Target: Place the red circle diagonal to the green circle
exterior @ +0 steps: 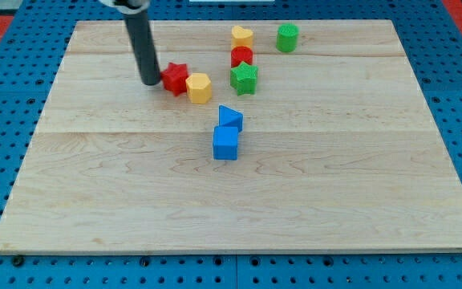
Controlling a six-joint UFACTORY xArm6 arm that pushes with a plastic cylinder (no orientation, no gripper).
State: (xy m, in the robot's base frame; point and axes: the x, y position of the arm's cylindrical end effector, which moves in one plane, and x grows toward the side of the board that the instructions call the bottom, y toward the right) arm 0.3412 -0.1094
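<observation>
My tip (150, 81), a bare rod end effector gripping nothing, touches the red star (175, 78); the red circle (241, 56) sits left and below the green circle (287, 37), arguably diagonal already.

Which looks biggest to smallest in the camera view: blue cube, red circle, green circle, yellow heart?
1. Blue cube, clearly largest, though it sits nearest the view's bottom, so nearness may inflate it.
2. Green circle.
3. Red circle and yellow heart: too alike to rank; the red circle is partly hidden.
</observation>
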